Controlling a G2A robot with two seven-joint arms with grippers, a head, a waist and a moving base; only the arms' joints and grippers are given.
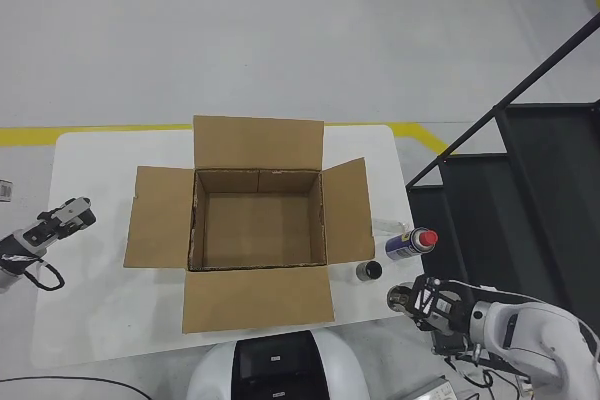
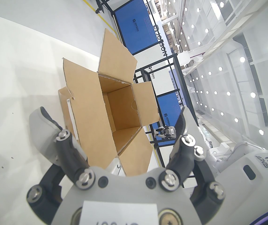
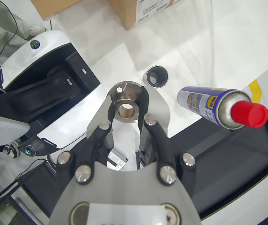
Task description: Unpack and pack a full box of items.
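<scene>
Top view: box, flaps spread, mid-table; left gripper well apart, with free room.
Left wrist view: its jaws stand apart, holding nothing.
Right wrist view: right gripper clamps a metal bushing at the table edge. A slip could drop it overboard; the nearby spray can could topple.

Matt brown corrugated cardboard for the box, raw at the cut edges. Dull, satin-finished metal on the flanged ring. Glossy printed metal on the spray can, smooth red plastic for its cap. White matt table cover, creased, perhaps paper.
</scene>
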